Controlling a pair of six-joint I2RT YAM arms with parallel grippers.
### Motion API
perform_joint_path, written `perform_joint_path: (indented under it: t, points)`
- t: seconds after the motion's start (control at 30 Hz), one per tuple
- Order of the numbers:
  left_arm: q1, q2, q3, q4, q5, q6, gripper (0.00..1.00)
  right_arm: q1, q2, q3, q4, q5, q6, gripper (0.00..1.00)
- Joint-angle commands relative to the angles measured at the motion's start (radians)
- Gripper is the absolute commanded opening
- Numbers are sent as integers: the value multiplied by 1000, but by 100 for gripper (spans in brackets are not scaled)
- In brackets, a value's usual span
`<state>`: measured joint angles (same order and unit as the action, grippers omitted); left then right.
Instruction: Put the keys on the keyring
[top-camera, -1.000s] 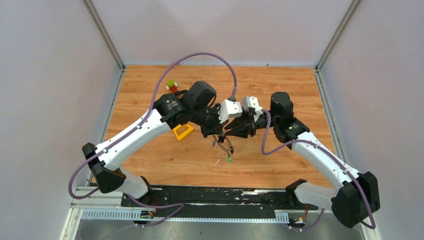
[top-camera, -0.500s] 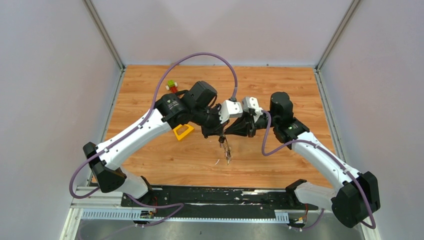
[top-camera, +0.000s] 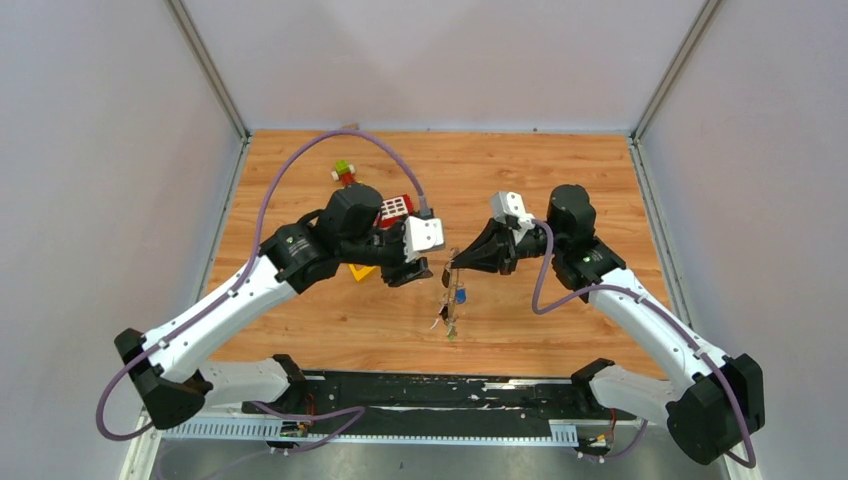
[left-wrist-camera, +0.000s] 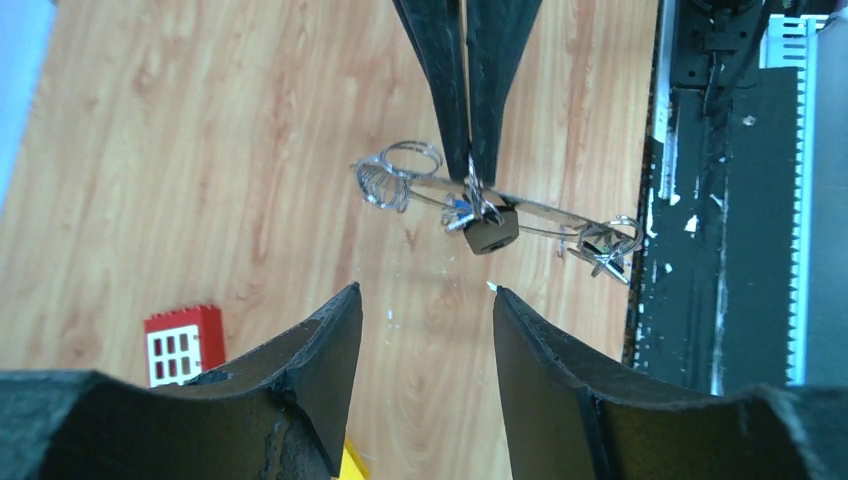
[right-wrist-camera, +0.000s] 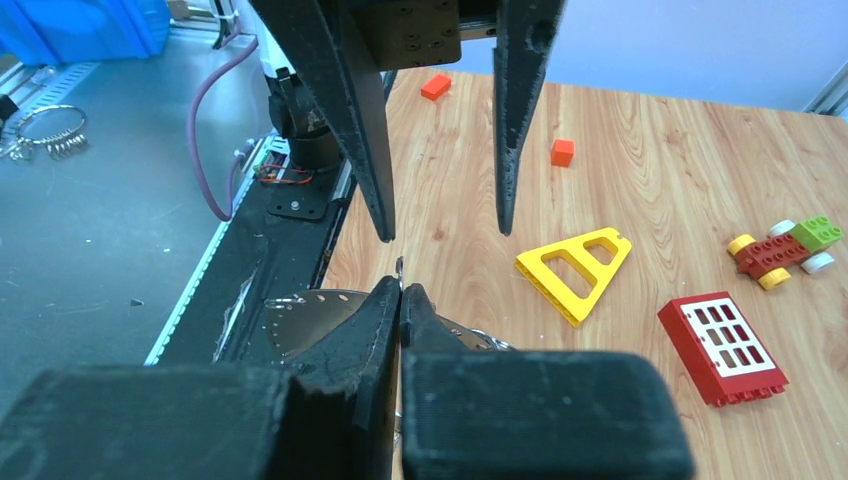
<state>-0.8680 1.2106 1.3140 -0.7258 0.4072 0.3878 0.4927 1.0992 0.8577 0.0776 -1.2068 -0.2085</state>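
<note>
Leftward, in the overhead view, the left arm has swung away since 1 second ago. The left gripper (top-camera: 422, 270) now stands clear of the right gripper (top-camera: 456, 263), its jaws spread and empty. The right gripper alone pinches the large flat grey metal keyring (top-camera: 452, 275), which hangs above the wooden table (top-camera: 560, 170) with the small silver keys (top-camera: 457, 296) dangling beneath. That looks like a handover just finished, leaving the left arm free for another key.

From the left wrist, the ring shows edge-on as a thin strip (left-wrist-camera: 545, 213). A black key head (left-wrist-camera: 490, 232) sits under the closed right fingers (left-wrist-camera: 445, 90), but how many keys are threaded cannot be told.

From the right wrist, its own pressed-together fingers hide most of the ring (right-wrist-camera: 305, 318). The keys are out of sight. Beyond lie a yellow triangular block (right-wrist-camera: 575, 265) and a red window brick (right-wrist-camera: 722, 345).
</note>
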Motion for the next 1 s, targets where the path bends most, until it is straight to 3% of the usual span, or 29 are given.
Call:
perform_joint_path:
  t: [0.0,0.37,0.63,0.8,0.97]
  points:
    - [9,-102,-121,212,79,119,59,-8,-17,24,110,-53,71,0]
    - [9,-93,-225,359,183,151,60,-12,-16,19,120,-97,75,0]
    - [9,-60,-247,424,250,96,59,-15,-7,21,119,-99,72,0]
    - [10,-37,-244,412,268,90,55,-16,-7,21,111,-97,66,0]
    - [9,-30,-253,410,288,72,45,-18,-3,24,99,-95,55,0]
